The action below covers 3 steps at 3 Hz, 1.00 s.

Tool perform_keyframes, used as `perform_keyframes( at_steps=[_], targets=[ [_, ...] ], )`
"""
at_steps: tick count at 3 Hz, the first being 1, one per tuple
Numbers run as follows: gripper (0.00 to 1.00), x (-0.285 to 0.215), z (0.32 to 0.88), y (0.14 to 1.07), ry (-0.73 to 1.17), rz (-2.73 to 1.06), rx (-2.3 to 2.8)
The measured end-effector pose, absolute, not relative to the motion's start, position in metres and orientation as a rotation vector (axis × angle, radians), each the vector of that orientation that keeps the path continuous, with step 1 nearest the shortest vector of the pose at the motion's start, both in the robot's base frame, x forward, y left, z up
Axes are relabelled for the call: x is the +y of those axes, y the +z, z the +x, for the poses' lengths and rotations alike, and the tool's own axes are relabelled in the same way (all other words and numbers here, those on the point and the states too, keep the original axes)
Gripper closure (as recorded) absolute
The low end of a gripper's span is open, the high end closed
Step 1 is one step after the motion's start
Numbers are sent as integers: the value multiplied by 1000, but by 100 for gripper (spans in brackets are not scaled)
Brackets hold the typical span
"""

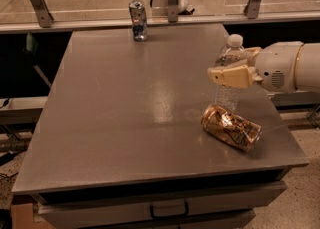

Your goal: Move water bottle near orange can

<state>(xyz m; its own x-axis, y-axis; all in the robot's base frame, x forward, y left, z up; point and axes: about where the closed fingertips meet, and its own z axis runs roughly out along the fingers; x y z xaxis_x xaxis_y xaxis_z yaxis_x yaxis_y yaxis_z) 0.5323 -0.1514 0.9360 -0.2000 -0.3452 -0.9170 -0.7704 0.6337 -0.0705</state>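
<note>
The gripper [228, 66] comes in from the right side, on the end of a fat white arm [285, 66]. Its tan fingers [234, 76] are open around the middle of the water bottle [226, 97], one finger in front and one behind. The water bottle is upright, with its white cap [235, 39] on top. It is over the right part of the grey surface [125, 113], near the right edge. I cannot tell if its bottom is touching the surface or is a little above it.

The orange can [231, 127] lies on its side, just in front of the water bottle and very near it. It is shiny and gold-orange, with dark marks on it. Its round end faces left.

A blue and silver can [138, 20] stands up at the far edge of the surface, well apart from the other two things.

Below the front edge of the surface is a drawer with a dark handle [168, 209]. Behind the surface there is a rail with metal posts [37, 2].
</note>
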Motion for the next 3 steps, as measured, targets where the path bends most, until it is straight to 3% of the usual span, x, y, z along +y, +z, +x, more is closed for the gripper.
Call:
perform_keyframes(
  at_steps=[1,2,3],
  targets=[
    [6,-149,533,928,508,-928,1779],
    [0,-148,533,924,515,-933,1778],
    [0,-167,528,927,485,-931,1784]
  ],
)
